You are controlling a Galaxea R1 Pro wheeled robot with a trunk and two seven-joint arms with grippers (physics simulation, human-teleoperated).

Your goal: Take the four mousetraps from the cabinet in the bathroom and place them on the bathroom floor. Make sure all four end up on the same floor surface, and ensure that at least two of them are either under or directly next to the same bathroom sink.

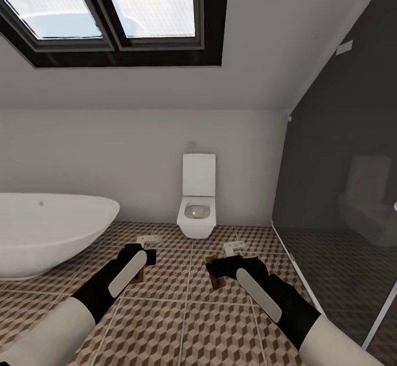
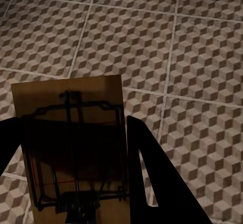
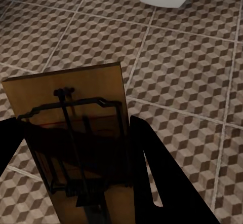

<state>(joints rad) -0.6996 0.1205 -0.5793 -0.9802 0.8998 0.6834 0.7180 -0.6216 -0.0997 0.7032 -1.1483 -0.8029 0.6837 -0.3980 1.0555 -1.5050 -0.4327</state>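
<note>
Mousetraps are in both grippers: the left wrist view shows one mousetrap point(image 2: 71, 148), a brown board with black wire parts, clamped between the dark fingers point(image 2: 152, 183) of the left gripper point(image 2: 76, 173), and the right wrist view shows a second mousetrap point(image 3: 76, 143) pinched the same way in the right gripper point(image 3: 81, 168). Both boards hang above the bathroom floor point(image 2: 192, 57), clear of the tiles.

The head view gives what the wrist cameras cannot: the room. A white toilet point(image 1: 197, 203) stands against the far white wall, and both arms reach toward it, the left gripper point(image 1: 144, 255) and the right gripper point(image 1: 220, 269) short of the toilet on either side of it. There the traps show only as brown slivers at the fingertips, the left-hand one point(image 1: 141, 274) and the right-hand one point(image 1: 216, 281). A white bathtub point(image 1: 49, 228) lies well to the toilet's left, a dark glass partition point(image 1: 336, 189) to its right, and a black-framed skylight point(image 1: 110, 12) sits in the sloped ceiling above. The two small white items in front of the toilet are parts of my grippers, one at each.

The cube-patterned tiles point(image 1: 182, 322) with pale grout run from the toilet's base back under both arms.
</note>
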